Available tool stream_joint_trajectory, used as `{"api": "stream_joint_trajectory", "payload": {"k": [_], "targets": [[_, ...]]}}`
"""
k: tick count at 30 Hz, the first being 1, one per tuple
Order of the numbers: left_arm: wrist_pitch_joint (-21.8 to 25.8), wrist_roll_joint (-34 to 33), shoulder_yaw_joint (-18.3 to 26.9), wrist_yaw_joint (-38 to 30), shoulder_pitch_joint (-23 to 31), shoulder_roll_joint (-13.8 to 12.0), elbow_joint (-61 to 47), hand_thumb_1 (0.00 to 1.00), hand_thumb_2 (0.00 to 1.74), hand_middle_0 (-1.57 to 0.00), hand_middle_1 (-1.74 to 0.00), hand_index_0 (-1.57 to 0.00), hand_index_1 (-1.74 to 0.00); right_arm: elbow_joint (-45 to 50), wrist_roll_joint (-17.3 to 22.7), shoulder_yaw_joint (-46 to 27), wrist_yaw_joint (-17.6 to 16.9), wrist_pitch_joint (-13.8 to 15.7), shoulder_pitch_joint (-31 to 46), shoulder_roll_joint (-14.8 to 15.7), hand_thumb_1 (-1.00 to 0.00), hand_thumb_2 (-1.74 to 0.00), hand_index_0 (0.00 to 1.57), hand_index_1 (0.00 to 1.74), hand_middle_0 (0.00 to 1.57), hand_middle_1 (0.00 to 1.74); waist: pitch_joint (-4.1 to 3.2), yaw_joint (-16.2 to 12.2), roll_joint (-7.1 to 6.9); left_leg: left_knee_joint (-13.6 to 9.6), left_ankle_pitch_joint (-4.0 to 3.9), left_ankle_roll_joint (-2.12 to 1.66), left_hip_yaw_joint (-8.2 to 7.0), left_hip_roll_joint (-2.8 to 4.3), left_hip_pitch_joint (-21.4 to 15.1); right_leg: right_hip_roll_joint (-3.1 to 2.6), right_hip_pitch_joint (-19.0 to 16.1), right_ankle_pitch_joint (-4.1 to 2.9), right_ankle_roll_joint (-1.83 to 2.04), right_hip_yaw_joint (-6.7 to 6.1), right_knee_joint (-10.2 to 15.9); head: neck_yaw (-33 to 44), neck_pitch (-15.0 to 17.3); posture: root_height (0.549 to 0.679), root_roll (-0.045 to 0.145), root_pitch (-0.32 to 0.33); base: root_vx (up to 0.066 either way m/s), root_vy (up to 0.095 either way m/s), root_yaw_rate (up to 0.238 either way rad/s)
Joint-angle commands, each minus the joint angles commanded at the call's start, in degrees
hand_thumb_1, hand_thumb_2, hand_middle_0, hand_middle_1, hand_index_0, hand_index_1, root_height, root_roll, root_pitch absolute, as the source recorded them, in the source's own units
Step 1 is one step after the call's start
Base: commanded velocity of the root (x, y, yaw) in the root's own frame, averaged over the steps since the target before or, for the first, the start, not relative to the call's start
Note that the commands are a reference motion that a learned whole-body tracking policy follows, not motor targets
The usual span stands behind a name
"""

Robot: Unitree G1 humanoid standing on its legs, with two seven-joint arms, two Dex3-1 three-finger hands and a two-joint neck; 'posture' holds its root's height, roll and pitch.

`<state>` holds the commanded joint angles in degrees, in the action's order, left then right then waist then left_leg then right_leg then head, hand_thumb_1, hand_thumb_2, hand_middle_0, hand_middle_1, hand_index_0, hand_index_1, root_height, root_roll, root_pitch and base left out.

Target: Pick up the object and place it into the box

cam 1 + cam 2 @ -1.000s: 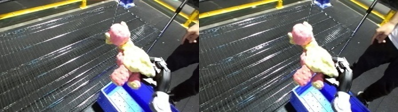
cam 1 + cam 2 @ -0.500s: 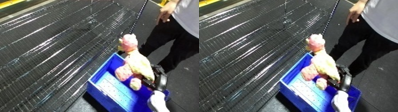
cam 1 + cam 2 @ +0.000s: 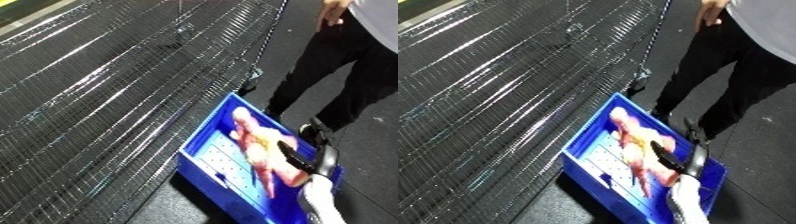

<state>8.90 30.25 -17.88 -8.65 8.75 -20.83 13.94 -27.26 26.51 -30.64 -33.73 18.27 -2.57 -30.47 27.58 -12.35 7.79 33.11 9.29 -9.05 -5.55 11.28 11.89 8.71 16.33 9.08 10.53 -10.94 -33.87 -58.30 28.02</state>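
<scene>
Since 0.5 s ago the plush toy [image 3: 258, 147] has dropped from above the rim to inside the blue plastic bin [image 3: 206, 167], lying lengthwise along its perforated floor. Toy: soft, lumpy, pink and yellow. Right hand [image 3: 669, 159] sits at the toy's near end, black fingers spread open above it. Bin adjoins wire-mesh table [image 3: 115, 85] edge.

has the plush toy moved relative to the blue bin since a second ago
Yes. The plush toy has gone down into the blue bin; earlier it hung above the bin's rim, in the right robot hand.
</scene>
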Motion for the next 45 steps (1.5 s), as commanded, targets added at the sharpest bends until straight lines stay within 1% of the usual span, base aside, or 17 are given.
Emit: {"api": "stream_joint_trajectory", "payload": {"k": [7,10,14,20,25,31,32,33,39,40,45], "targets": [[-0.4,-0.9,1.0,0.0,0.4,-0.2,-0.5,1.0,1.74,-1.57,-1.74,-1.57,-1.74,0.9,-1.6,1.2,1.3,-0.7,1.6,0.8,0.0,0.0,0.0,0.0,0.0,0.0,-0.25,0.7,-0.63,-0.6,-0.32,-0.06,-0.06,0.17,-0.2,-0.2,-0.1,0.36,0.09,0.11,0.1,0.1,0.9,0.633,0.083,-0.206,0.002,-0.01,0.014],[-0.5,-1.1,1.2,0.0,0.6,-0.1,-0.5,1.0,1.74,-1.57,-1.74,-1.57,-1.74,1.8,-2.4,1.5,1.3,-0.9,1.9,1.1,0.0,0.0,0.0,0.0,0.0,0.0,-0.36,0.8,-0.81,-0.6,-0.38,-0.08,-0.03,0.17,-0.2,-0.25,-0.1,0.49,0.09,0.09,0.0,0.2,1.1,0.633,0.083,-0.206,0.005,-0.007,0.012],[-0.6,-1.0,1.4,0.1,0.9,0.0,-0.8,1.0,1.74,-1.57,-1.74,-1.57,-1.74,3.1,-2.3,2.3,1.9,-0.7,1.9,1.8,0.0,0.0,0.0,0.0,0.0,0.0,-0.41,1.4,-0.92,-0.7,-0.46,-0.06,0.13,0.11,-0.2,-0.28,0.0,0.57,0.11,0.11,0.0,1.1,1.6,0.632,0.083,-0.206,0.006,-0.004,0.019],[-1.0,-0.8,2.3,0.2,1.4,0.2,-1.3,1.0,1.74,-1.57,-1.74,-1.57,-1.74,7.5,-3.2,4.0,3.1,-0.9,1.7,2.7,0.0,0.0,0.0,0.0,0.0,0.0,-0.55,2.3,-1.38,-0.6,-0.66,-0.14,0.55,-0.03,0.1,-0.25,-0.1,0.62,0.16,0.34,-0.2,3.5,1.9,0.633,0.082,-0.206,0.002,-0.001,0.051],[-1.5,-1.3,3.1,0.0,2.3,0.7,-1.5,1.0,1.74,-1.57,-1.74,-1.57,-1.74,12.8,-3.7,5.3,4.1,-0.9,1.2,3.2,0.0,0.0,0.0,0.0,0.0,0.0,-0.66,3.6,-1.79,-0.5,-0.92,-0.17,1.23,-0.24,0.6,-0.31,-0.1,0.68,0.16,0.77,-0.6,6.3,2.3,0.633,0.078,-0.204,-0.004,-0.002,0.102],[-2.1,-1.9,4.2,0.0,3.6,1.1,-2.3,1.0,1.74,-1.57,-1.74,-1.57,-1.74,17.9,-4.1,7.4,5.7,-1.0,0.4,3.5,0.0,0.0,0.0,0.0,0.0,0.0,-0.49,5.5,-2.24,-0.3,-1.24,-0.17,2.28,-0.66,1.1,-0.41,-0.1,0.69,0.22,1.12,-1.0,12.3,2.9,0.633,0.073,-0.205,-0.015,-0.002,0.098],[-2.1,-2.0,4.4,0.0,3.8,1.2,-2.5,1.0,1.74,-1.57,-1.74,-1.57,-1.74,18.6,-4.3,7.9,6.0,-1.2,0.2,3.5,0.0,0.0,0.0,0.0,0.0,0.0,-0.47,5.7,-2.31,-0.2,-1.25,-0.15,2.48,-0.75,1.2,-0.42,-0.1,0.72,0.23,1.17,-1.1,12.3,2.9,0.633,0.072,-0.205,-0.022,-0.002,0.082],[-2.2,-2.1,4.6,-0.1,3.8,1.3,-2.6,1.0,1.74,-1.57,-1.74,-1.57,-1.74,19.3,-4.5,8.5,6.3,-1.4,0.0,3.5,0.0,0.0,0.0,0.0,0.0,0.0,-0.45,6.1,-2.39,-0.2,-1.27,-0.13,2.67,-0.84,1.3,-0.43,-0.1,0.75,0.23,1.23,-1.2,14.1,2.8,0.633,0.072,-0.205,-0.026,-0.001,0.092],[-2.5,-2.5,5.4,-0.8,4.0,1.8,-3.1,1.0,1.74,-1.57,-1.74,-1.57,-1.74,22.3,-6.8,12.0,7.6,-2.8,-1.9,3.4,0.0,0.0,0.0,0.0,0.0,0.0,-0.43,7.7,-2.8,0.1,-1.44,-0.12,3.43,-1.21,1.8,-0.35,-0.2,0.82,0.23,1.6,-1.7,19.3,1.1,0.633,0.068,-0.206,-0.025,0.005,0.088],[-2.6,-2.6,5.5,-0.9,4.0,1.8,-3.2,1.0,1.74,-1.57,-1.74,-1.57,-1.74,22.7,-7.2,12.5,7.8,-3.1,-2.1,3.4,0.0,0.0,0.0,0.0,0.0,0.0,-0.44,8.0,-2.87,0.2,-1.49,-0.13,3.55,-1.26,1.9,-0.34,-0.2,0.81,0.22,1.65,-1.7,21.3,0.5,0.633,0.068,-0.206,-0.02,0.006,0.085],[-2.8,-3.0,6.2,-1.4,3.8,1.9,-3.7,1.0,1.74,-1.57,-1.74,-1.57,-1.74,24.3,-9.0,15.2,8.6,-4.0,-3.7,3.5,0.0,0.0,0.0,0.0,0.0,0.0,-0.56,9.2,-3.25,0.4,-1.61,-0.11,4.22,-1.52,2.5,-0.32,-0.2,0.83,0.13,1.87,-2.1,27.4,-0.6,0.632,0.067,-0.209,-0.015,-0.001,0.076]]}}
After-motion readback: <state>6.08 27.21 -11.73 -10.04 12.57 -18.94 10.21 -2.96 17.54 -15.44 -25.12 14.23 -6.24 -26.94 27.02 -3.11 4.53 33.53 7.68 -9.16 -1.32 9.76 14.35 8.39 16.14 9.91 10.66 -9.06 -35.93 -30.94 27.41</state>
